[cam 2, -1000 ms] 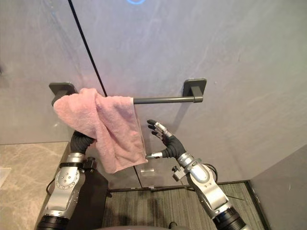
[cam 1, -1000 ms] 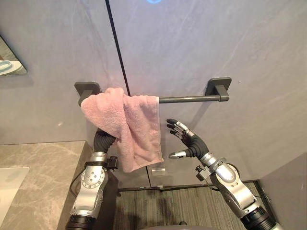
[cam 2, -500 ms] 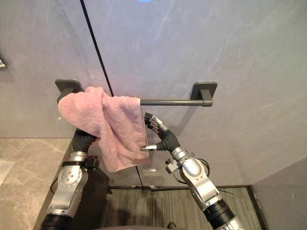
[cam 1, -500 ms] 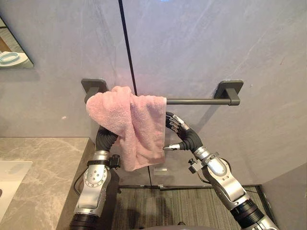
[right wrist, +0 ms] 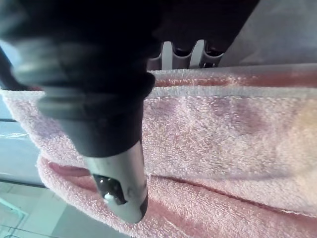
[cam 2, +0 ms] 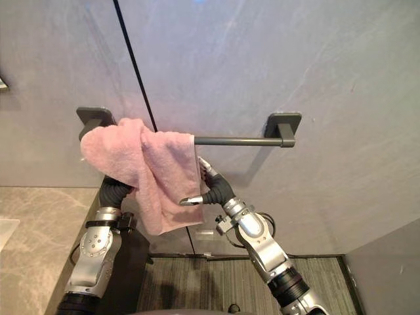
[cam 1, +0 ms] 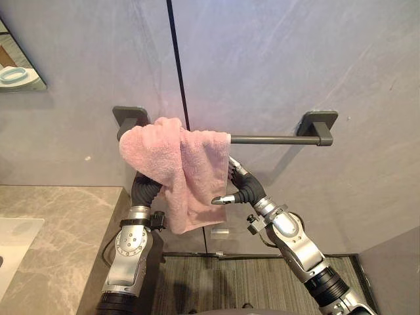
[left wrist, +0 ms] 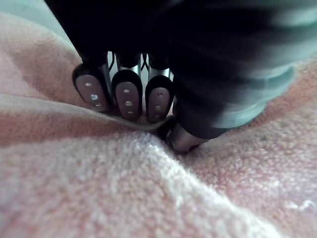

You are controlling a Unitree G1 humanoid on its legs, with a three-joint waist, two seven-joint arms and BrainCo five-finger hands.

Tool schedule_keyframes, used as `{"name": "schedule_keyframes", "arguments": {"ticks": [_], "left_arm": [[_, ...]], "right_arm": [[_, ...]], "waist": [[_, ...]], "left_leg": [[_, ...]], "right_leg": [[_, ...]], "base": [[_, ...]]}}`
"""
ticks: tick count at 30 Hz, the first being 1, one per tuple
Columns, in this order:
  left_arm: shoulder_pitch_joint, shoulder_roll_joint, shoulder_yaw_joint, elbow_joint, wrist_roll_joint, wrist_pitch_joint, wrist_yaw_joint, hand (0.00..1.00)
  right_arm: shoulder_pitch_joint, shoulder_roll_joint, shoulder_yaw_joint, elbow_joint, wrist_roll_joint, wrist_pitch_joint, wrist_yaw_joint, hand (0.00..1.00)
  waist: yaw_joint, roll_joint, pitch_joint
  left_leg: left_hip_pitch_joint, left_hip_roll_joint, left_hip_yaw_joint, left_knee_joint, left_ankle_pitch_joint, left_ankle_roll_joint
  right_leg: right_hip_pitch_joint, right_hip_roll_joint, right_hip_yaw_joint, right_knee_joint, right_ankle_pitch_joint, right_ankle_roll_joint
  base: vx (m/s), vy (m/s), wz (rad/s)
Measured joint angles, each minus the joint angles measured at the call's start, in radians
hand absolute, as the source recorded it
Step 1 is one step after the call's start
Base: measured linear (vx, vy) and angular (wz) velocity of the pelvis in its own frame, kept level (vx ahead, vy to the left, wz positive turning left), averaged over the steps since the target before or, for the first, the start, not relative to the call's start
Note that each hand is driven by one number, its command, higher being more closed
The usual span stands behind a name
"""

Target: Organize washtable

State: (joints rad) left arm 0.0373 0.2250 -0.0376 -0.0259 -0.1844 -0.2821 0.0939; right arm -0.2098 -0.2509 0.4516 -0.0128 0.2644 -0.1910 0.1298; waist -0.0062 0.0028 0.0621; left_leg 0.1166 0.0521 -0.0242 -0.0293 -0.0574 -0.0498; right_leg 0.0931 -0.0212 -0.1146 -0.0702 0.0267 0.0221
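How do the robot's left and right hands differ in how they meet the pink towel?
Left hand sits under the pink towel at its bunched end, pinching a fold; right hand is at the hanging edge, thumb in front, fingers behind, not closed. Both work the same towel.

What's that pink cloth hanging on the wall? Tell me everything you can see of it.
It is a pink terry towel, soft and looped, with a flat hemmed band along one edge. It hangs draped over the left end of a dark grey wall bar, bunched and folded over itself rather than spread flat, its lower end hanging free. The robot's left hand pinches a fold from behind; the right hand meets its right edge, thumb across the front.
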Motion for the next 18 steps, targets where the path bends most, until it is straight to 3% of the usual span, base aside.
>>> {"name": "schedule_keyframes", "arguments": {"ticks": [18], "left_arm": [[-0.003,-0.018,-0.014,0.0,-0.001,0.0,-0.002,1.0]], "right_arm": [[-0.031,0.038,0.02,0.038,-0.001,0.0,-0.002,1.0]], "waist": [[0.02,-0.002,-0.001]], "left_leg": [[0.001,0.0,-0.001,-0.002,0.0,0.0]], "right_leg": [[0.001,0.0,-0.003,0.0,0.0,0.0]], "base": [[-0.01,0.0,0.0]]}}
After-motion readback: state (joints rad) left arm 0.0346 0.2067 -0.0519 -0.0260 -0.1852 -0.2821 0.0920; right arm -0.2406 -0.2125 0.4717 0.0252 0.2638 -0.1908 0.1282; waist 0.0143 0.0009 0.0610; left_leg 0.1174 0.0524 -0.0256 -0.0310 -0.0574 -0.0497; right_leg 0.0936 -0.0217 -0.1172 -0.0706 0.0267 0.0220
